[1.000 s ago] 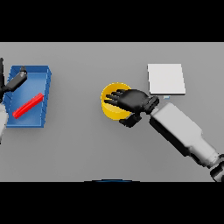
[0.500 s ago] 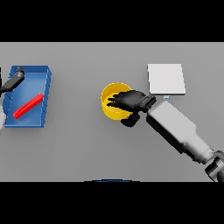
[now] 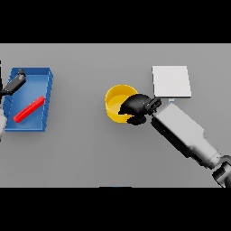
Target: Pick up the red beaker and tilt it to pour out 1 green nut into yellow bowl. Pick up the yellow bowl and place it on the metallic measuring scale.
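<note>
Head view: the right hand [image 3: 135, 107] clasps the right rim of the round yellow bowl [image 3: 115, 104] mid-tabletop [image 3: 85, 149], just left of the flat metallic scale [image 3: 171, 81]. The red beaker [image 3: 29, 109] lies in the blue tray [image 3: 47, 99]; the left hand [image 3: 14, 83], grip unclear, hovers over it.

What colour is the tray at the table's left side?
Blue tray, clearest in the head view.

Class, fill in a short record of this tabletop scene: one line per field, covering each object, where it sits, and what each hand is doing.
yellow bowl: table centre, right hand on its right rim
right hand: fingers curled over the bowl rim
scale: flat, right of the bowl, nothing on it
red beaker: lying in the blue tray
blue tray: far left
left hand: over the tray's upper left corner
</note>
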Robot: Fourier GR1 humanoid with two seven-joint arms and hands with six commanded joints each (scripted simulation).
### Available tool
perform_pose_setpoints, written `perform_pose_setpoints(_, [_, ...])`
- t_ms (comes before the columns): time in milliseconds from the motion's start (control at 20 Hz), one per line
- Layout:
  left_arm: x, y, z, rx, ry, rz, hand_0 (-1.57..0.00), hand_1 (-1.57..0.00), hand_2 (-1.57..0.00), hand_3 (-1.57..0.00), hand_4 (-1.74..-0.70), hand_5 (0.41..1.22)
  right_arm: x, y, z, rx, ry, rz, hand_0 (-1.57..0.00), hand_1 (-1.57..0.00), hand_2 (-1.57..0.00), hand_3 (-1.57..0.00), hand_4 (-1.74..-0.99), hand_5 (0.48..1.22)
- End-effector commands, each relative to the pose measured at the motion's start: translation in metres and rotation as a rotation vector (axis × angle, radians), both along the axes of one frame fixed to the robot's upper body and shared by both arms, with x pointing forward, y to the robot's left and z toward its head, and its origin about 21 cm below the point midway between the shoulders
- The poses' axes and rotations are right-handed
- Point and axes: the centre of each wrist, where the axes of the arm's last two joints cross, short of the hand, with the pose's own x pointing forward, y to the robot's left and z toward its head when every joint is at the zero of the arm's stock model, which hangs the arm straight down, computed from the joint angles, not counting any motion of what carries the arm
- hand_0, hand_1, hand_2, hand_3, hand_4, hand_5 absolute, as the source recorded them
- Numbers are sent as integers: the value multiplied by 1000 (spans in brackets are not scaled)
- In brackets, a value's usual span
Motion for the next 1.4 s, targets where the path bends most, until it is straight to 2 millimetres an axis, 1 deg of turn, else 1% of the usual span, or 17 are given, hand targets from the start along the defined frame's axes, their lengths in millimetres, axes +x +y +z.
perform_pose_setpoints(0, [-1, 0, 1, 3, -3, 0, 1, 1, 1, 1, -750, 695, -1, -1, 0, -2, 1, -2, -1334, -1330, -1205, -1120, -1647, 1157])
perform_pose_setpoints(50, [1, -1, 3, 4, -5, 0, 1, 1, 1, 1, -747, 692, 0, -3, -1, 5, -2, 1, -1382, -1378, -1234, -1210, -1666, 1170])
perform_pose_setpoints(200, [1, -5, 2, 8, 3, -3, 1, 1, 1, 1, -735, 689, 2, -3, -2, 25, -2, 0, -1474, -1472, -1281, -1365, -1702, 1195])
perform_pose_setpoints(350, [2, -3, 3, 11, -2, -1, 1, 1, 1, 1, -732, 685, 0, -1, 2, 30, -20, 4, -1521, -1520, -1298, -1396, -1721, 1208])
perform_pose_setpoints(400, [1, -2, 3, 12, 1, 0, 1, 1, 1, 1, -731, 685, 0, -1, 6, 34, -26, 15, -1531, -1531, -1306, -1405, -1725, 1210])
perform_pose_setpoints(500, [-2, -1, 2, 17, 0, -7, 1, 1, 1, 1, -729, 690, 1, -7, 17, 41, -38, 8, -1546, -1545, -1356, -1336, -1731, 1214])
perform_pose_setpoints(650, [4, -3, 8, 11, -2, -3, 1, 1, 1, 1, -735, 690, 4, -9, 39, 43, -67, -8, -1558, -1558, -1404, -1266, -1736, 1217])
perform_pose_setpoints(750, [2, -4, 6, 15, -4, -12, 1, 1, 1, 1, -734, 697, 4, -12, 51, 52, -92, -27, -1563, -1563, -1419, -1242, -1738, 1219])
perform_pose_setpoints(850, [1, -1, 6, 20, -9, -5, 1, 1, 1, 1, -739, 693, 2, -18, 62, 54, -118, -48, -1566, -1566, -1422, -1268, -1739, 1220])
perform_pose_setpoints(900, [0, 3, 10, 26, -14, -8, 1, 1, 1, 1, -737, 697, 0, -22, 65, 61, -127, -54, -1567, -1567, -1436, -1260, -1739, 1220])
perform_pose_setpoints(950, [1, 3, 8, 24, -10, -2, 1, 1, 1, 1, -736, 697, 0, -26, 67, 68, -136, -65, -1568, -1568, -1436, -1266, -1740, 1220])
perform_pose_setpoints(1050, [2, 0, 9, 11, -19, -13, 1, 1, 1, 1, -746, 697, 1, -32, 70, 84, -146, -89, -1569, -1569, -1439, -1376, -1740, 1220])
perform_pose_setpoints(1150, [2, 1, 8, 19, -4, -2, 1, 1, 1, 1, -741, 702, 6, -40, 77, 73, -172, -147, -1570, -1570, -1472, -1309, -1740, 1220])
perform_pose_setpoints(1250, [1, 2, 11, 25, -9, -3, 1, 1, 1, 1, -744, 708, 12, -56, 81, 84, -201, -162, -1570, -1570, -1492, -1257, -1741, 1221])
perform_pose_setpoints(1300, [2, 1, 9, 19, -4, 2, 1, 1, 1, 1, -744, 710, 15, -62, 85, 87, -218, -189, -1570, -1570, -1504, -1239, -1741, 1221])
perform_pose_setpoints(1350, [3, 0, 13, 15, -6, 2, 1, 1, 1, 1, -744, 710, 21, -71, 86, 90, -237, -221, -1570, -1570, -1516, -1227, -1741, 1221])
